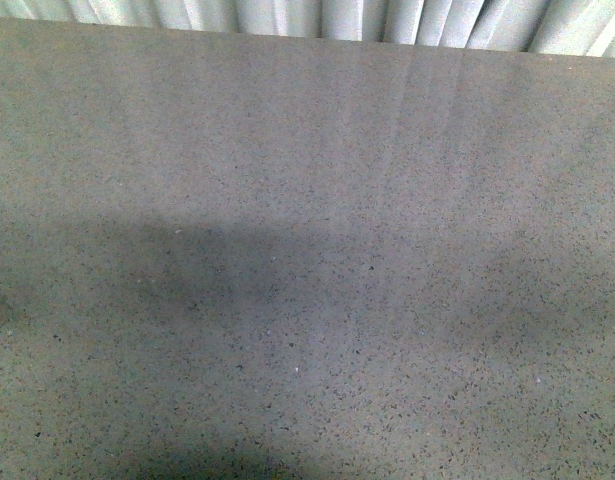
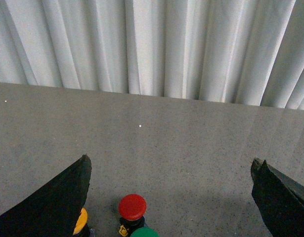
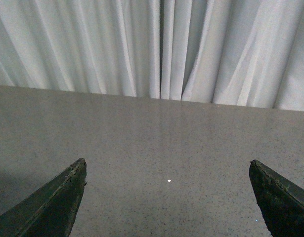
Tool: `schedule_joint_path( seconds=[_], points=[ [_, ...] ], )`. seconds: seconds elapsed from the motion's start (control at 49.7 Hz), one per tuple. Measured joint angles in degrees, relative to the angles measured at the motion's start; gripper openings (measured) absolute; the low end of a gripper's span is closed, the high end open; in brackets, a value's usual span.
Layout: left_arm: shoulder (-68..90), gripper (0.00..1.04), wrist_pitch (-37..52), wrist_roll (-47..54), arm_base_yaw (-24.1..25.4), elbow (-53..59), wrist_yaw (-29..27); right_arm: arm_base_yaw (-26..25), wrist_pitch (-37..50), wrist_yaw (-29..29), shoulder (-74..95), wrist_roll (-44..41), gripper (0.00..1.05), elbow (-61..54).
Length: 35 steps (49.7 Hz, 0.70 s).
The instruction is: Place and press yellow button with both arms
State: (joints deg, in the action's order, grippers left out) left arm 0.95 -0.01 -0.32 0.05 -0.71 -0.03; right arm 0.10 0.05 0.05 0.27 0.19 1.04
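The yellow button (image 2: 81,221) shows only in the left wrist view, as a sliver of its orange-yellow cap, mostly hidden behind one black finger. My left gripper (image 2: 171,168) is open and empty, held above the table with the button at its near edge. My right gripper (image 3: 167,168) is open and empty over bare grey table (image 3: 156,138). In the front view only the grey speckled table (image 1: 307,250) shows; neither gripper nor the button is in that view.
A red button (image 2: 132,207) stands on a black neck beside the yellow one, and the top of a green button (image 2: 144,232) shows just beside it. White curtains (image 2: 156,44) hang behind the table's far edge.
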Motion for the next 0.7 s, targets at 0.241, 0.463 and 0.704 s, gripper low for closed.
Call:
schedule_joint_path(
  seconds=[0.241, 0.463, 0.704],
  points=[
    [0.0, 0.96, 0.0, 0.0, 0.0, 0.0, 0.0, 0.0, 0.0, 0.02, 0.0, 0.0, 0.96, 0.0],
    [0.0, 0.96, 0.0, 0.0, 0.0, 0.0, 0.0, 0.0, 0.0, 0.02, 0.0, 0.0, 0.96, 0.0],
    [23.12, 0.96, -14.82, -4.39, 8.02, -11.37, 20.0, 0.0, 0.0, -0.07, 0.0, 0.0, 0.96, 0.0]
  ],
)
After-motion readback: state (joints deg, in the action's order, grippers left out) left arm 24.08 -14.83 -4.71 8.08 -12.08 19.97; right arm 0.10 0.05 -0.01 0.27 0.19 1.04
